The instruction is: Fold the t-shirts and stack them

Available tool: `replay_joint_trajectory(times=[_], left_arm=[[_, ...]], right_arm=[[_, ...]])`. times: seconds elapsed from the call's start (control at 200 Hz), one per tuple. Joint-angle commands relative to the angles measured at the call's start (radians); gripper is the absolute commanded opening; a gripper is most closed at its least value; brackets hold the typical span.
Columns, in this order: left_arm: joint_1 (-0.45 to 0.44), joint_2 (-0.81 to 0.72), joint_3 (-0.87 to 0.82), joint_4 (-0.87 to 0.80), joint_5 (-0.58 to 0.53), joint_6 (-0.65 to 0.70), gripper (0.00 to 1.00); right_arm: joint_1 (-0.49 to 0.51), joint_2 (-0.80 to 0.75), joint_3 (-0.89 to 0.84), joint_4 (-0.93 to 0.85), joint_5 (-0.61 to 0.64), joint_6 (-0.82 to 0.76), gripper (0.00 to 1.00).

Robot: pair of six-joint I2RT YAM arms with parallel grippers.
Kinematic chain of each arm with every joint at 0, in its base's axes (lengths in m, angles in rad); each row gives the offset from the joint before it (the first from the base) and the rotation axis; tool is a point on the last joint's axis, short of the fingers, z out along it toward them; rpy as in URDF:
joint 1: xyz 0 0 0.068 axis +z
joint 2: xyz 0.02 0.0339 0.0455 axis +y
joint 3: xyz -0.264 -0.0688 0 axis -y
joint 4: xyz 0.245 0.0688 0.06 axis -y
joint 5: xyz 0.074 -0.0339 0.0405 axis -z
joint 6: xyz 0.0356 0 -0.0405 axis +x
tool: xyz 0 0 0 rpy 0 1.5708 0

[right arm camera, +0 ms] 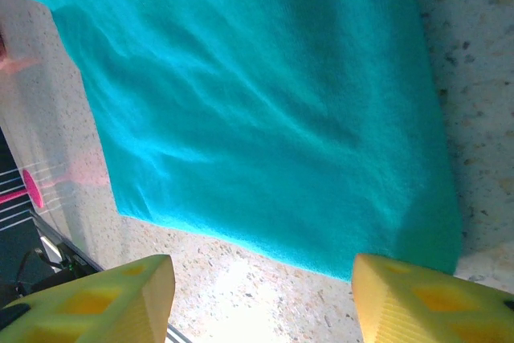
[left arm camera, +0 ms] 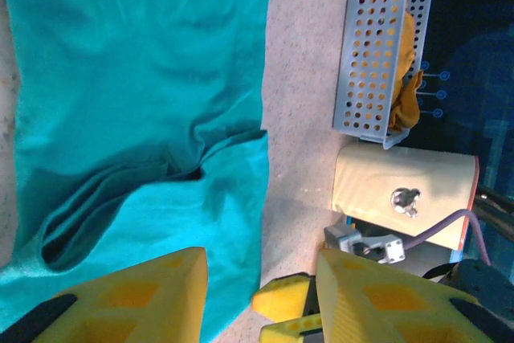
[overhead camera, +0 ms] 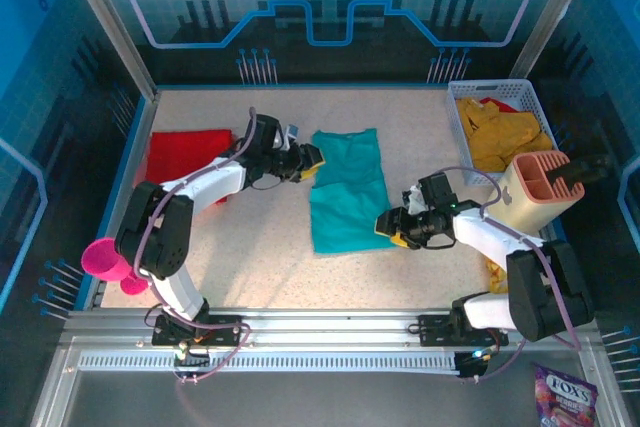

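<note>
The speckled surface (overhead camera: 250, 247) carries the work. The teal t-shirt (overhead camera: 345, 197) lies flat at its middle, already narrowed to a long panel (a sleeve fold shows as a dark crease in the left wrist view). Its long axis runs from the far side towards the arm bases, tilted a little. The red t-shirt (overhead camera: 185, 152) lies well apart at the far left. The mustard-yellow t-shirts (overhead camera: 500, 132) are heaped in the white basket (overhead camera: 490, 85) at the far right.

The coming move turns on how the two arms bracket the teal panel. The left gripper (overhead camera: 312, 157) sits at the panel's far left corner, so the cloth stretches away to its right and towards the bases. Its fingers are spread and pinch nothing. In its wrist view one finger hangs over teal and the other over bare surface, straddling the cloth's edge. The right gripper (overhead camera: 392, 230) sits just beside the near right corner, with the shirt to its left. Its fingers are spread wider and also hold nothing, with the near hem between them in its own view.

So the arms stand at diagonally opposite corners, each nearest its own end of the long axis. I judge the next fold will go across that axis, one end brought over the other, and each gripper must first close on its corner.
</note>
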Motion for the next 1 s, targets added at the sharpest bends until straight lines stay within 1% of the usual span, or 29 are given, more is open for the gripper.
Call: replay_joint_trajectory(times=[0.0, 0.16, 0.28, 0.385, 0.545, 0.61, 0.695, 0.8, 0.86, 0.941, 0.996], left_arm=[[-0.046, 0.045, -0.023, 0.058, 0.060, -0.047, 0.40], [-0.101, 0.171, -0.013, 0.238, 0.092, -0.157, 0.39], [-0.107, 0.257, 0.025, 0.287, 0.103, -0.189, 0.39], [-0.090, 0.318, 0.057, 0.286, 0.107, -0.185, 0.38], [-0.040, 0.372, 0.121, 0.206, 0.129, -0.128, 0.38], [-0.025, 0.357, 0.137, 0.182, 0.149, -0.113, 0.38], [-0.017, 0.318, 0.174, 0.111, 0.186, -0.078, 0.39], [-0.018, 0.236, 0.191, 0.026, 0.225, -0.031, 0.41], [-0.018, 0.171, 0.168, -0.042, 0.214, 0.018, 0.42], [-0.017, 0.080, 0.115, -0.163, 0.165, 0.105, 0.44], [-0.018, 0.023, 0.051, -0.208, 0.130, 0.149, 0.45]], right_arm=[[-0.017, -0.010, 0.033, -0.046, 0.012, -0.025, 0.61], [-0.024, -0.009, 0.012, -0.036, 0.018, -0.015, 0.61], [-0.032, -0.016, -0.014, -0.040, 0.035, -0.016, 0.61], [-0.057, -0.007, -0.035, -0.049, 0.034, -0.025, 0.61], [-0.087, -0.042, -0.052, -0.073, 0.026, -0.036, 0.61], [-0.099, -0.059, -0.043, -0.095, 0.024, -0.045, 0.61], [-0.114, -0.079, -0.032, -0.118, 0.025, -0.053, 0.62], [-0.132, -0.077, -0.022, -0.122, 0.016, -0.056, 0.62], [-0.137, -0.062, -0.008, -0.135, 0.009, -0.062, 0.62], [-0.137, -0.037, 0.013, -0.154, 0.011, -0.075, 0.62], [-0.136, -0.020, 0.025, -0.158, 0.010, -0.083, 0.63]])
